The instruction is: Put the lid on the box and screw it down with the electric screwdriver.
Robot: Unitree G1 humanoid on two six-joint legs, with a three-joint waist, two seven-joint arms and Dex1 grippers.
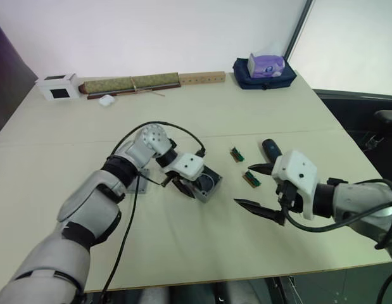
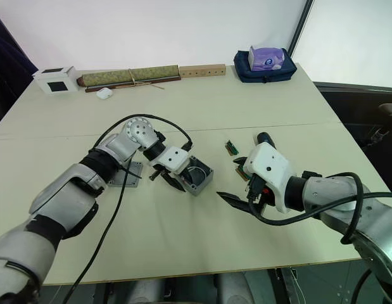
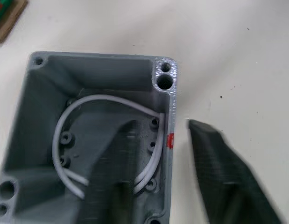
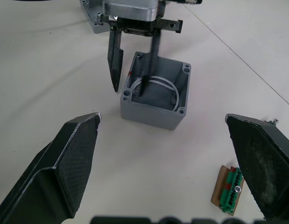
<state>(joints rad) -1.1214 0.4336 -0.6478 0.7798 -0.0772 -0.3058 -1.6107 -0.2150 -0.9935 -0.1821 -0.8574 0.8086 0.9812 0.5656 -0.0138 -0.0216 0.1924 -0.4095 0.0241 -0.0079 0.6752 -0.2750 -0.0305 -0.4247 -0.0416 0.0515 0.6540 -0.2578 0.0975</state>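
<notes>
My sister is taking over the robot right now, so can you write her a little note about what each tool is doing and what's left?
Left tool: open, straddling one wall of the box, one finger inside, one outside. Not clamped.
Right tool: open, holding nothing, hovering over the table to the right of the box.
The box is open, with white wires inside.
The lid lies flat on the table to the left of the box, under the left arm.
The electric screwdriver lies on the table behind the right tool.
Done: nothing fastened yet.
Left: place the lid, pick up the screwdriver, drive the screws.
</notes>
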